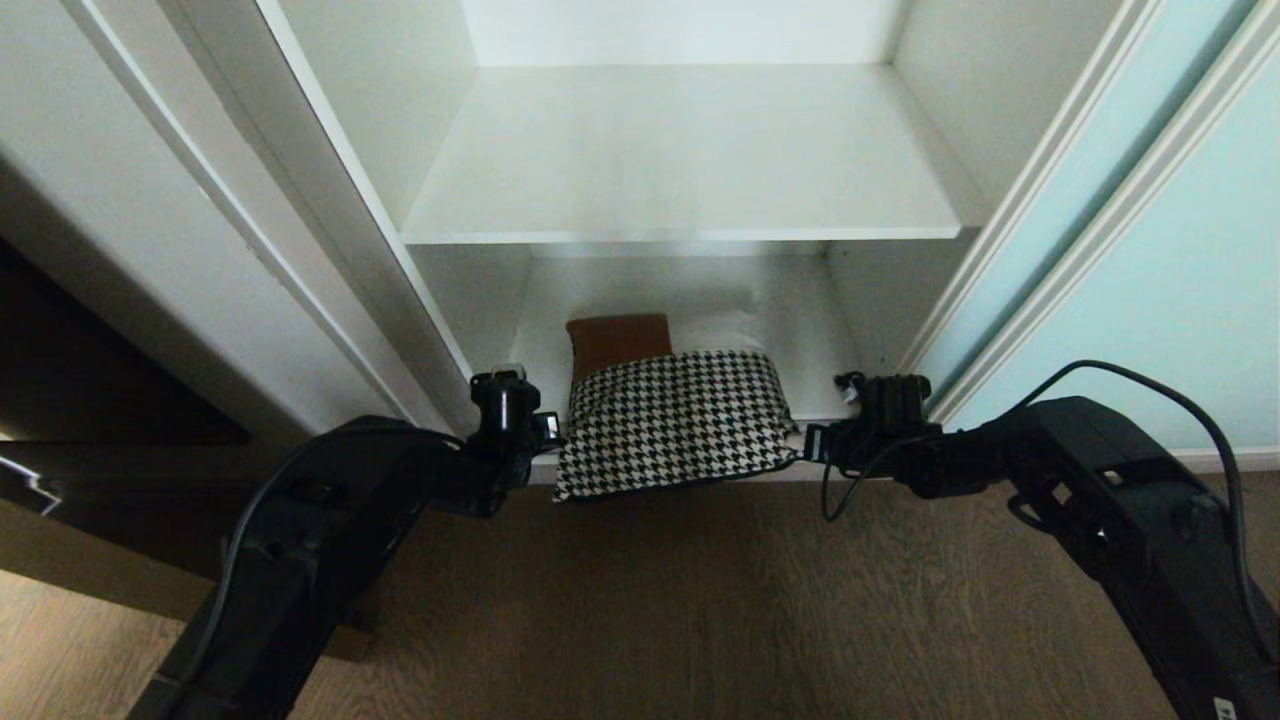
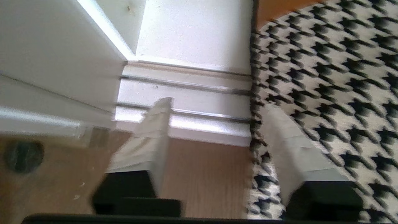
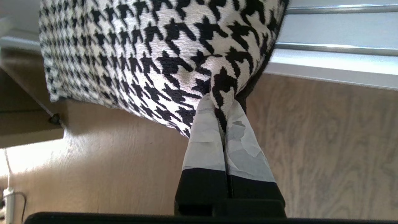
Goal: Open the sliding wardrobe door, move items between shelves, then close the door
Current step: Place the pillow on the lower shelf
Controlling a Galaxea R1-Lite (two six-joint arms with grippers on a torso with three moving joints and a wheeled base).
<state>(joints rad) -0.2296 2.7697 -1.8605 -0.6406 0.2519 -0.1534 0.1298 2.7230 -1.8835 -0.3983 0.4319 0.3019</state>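
The wardrobe stands open, with the aqua sliding wardrobe door (image 1: 1150, 290) pushed to the right. A houndstooth cushion (image 1: 675, 420) in front of a rust-brown one lies on the bottom shelf (image 1: 800, 310), its front edge hanging over the floor track. My right gripper (image 3: 221, 102) is shut on the cushion's (image 3: 149, 46) right front corner. My left gripper (image 2: 217, 104) is open at the cushion's (image 2: 326, 62) left front corner. One of its fingers (image 2: 289, 143) rests over the fabric, and the other is over the track. The upper shelf (image 1: 680, 160) is bare.
A ridged silver-white floor track (image 2: 186, 90) runs along the wardrobe's front. The white side panel (image 1: 200, 230) stands at the left, with dark furniture (image 1: 90, 400) beyond it. Brown wood floor (image 1: 700, 600) lies below both arms.
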